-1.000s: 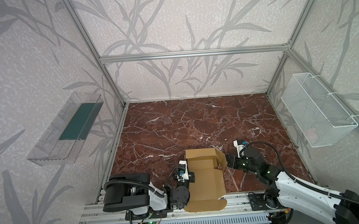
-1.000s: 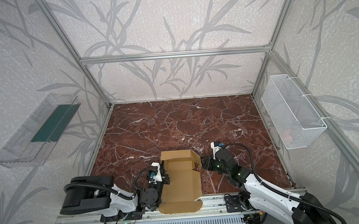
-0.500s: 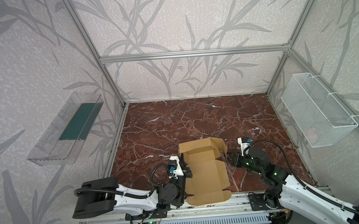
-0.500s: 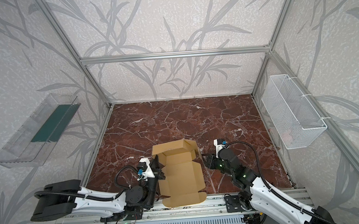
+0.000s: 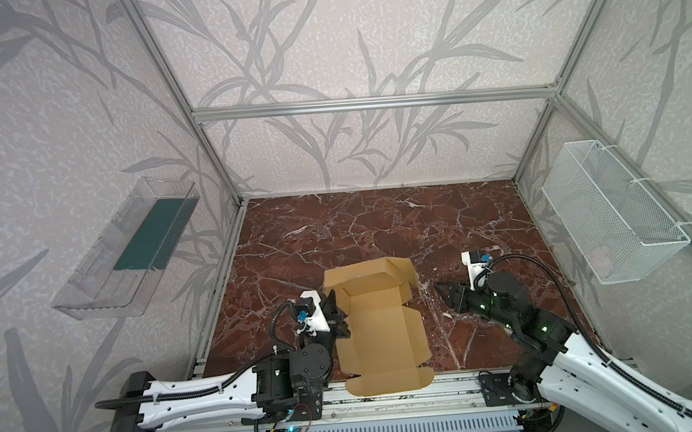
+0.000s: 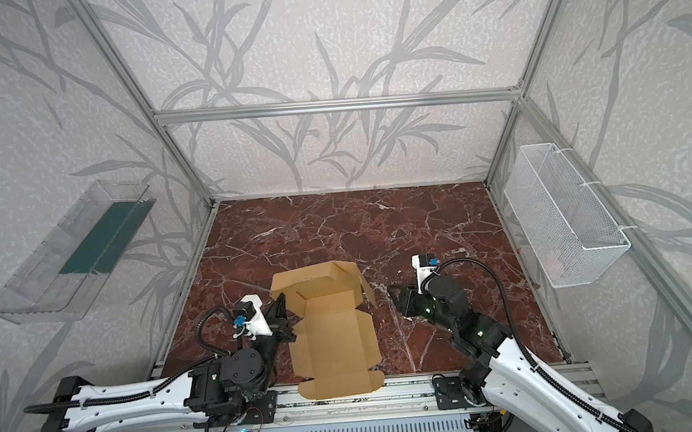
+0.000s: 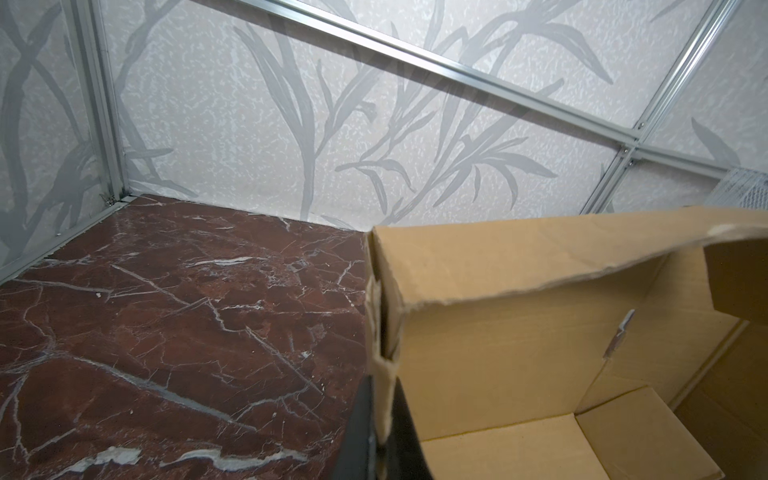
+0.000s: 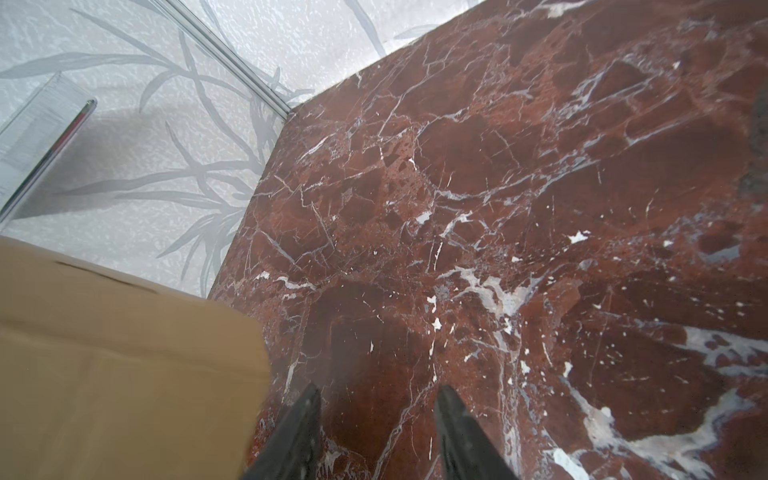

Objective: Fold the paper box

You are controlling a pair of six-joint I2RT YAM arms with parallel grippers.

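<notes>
Cardboard shifted: over the last sec the paper box (image 5: 379, 331) was lifted at its far end and moved a little left, though its near flap still overhung the edge. Your left claw (image 7: 380, 399) stayed clamped on the box's left wall and apparently lifted it as the arm stretched out. Your right claw (image 8: 378, 392) came off the right flap and backed away, jaws apart, empty. Far wall stood up but the sides weren't locked, so folding looked approx. halfway.

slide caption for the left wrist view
Left fingers clamped on the paper box wall, marble table beyond
</notes>
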